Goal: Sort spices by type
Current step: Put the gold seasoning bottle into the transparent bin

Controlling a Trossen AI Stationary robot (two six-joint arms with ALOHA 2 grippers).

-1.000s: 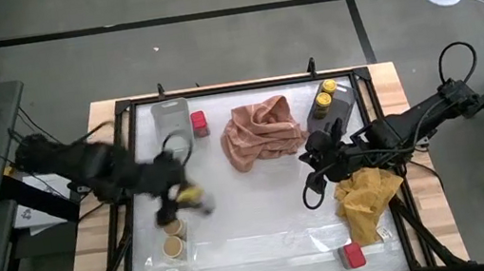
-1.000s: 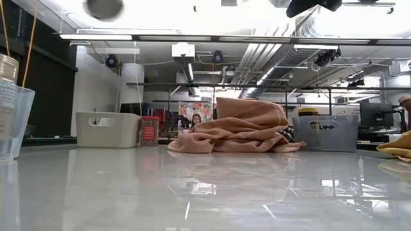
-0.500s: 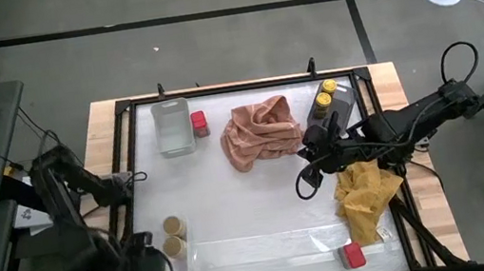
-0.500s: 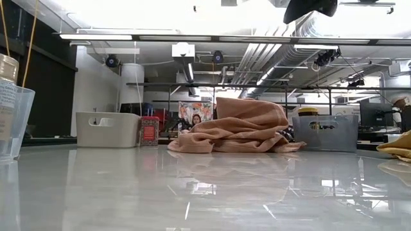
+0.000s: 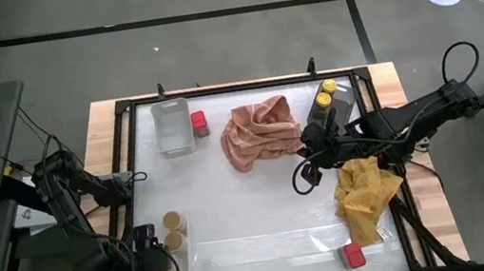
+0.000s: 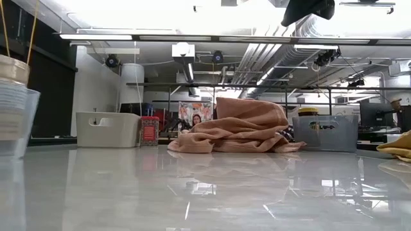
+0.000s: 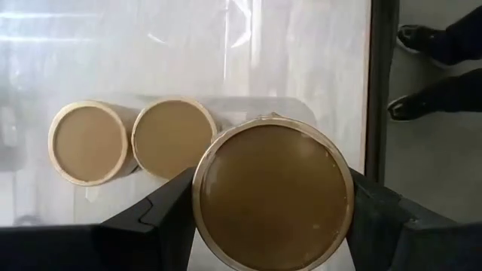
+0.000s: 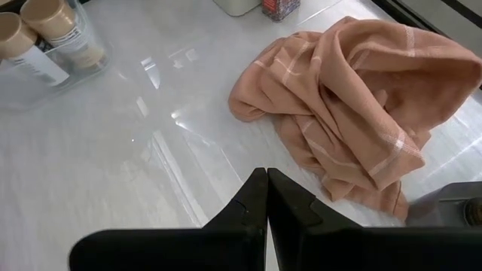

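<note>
Gripping a tan-lidded jar (image 7: 273,193), your left pincer (image 5: 148,262) hangs over the near-left corner of the bench (image 5: 255,220), just beside two more tan-lidded jars (image 5: 174,233) that stand in a clear tray (image 8: 53,71). You can see both yellow-lidded jars (image 5: 326,93) in the grey tray (image 6: 325,133) at the far right. One red box (image 5: 199,122) sits beside the white tray (image 5: 172,127) at the far left; the other red box (image 5: 352,255) lies near the right front corner. Your right pincer (image 8: 266,197) is clenched empty above the bench, between the pink cloth (image 5: 262,131) and the yellow cloth (image 5: 365,192).
</note>
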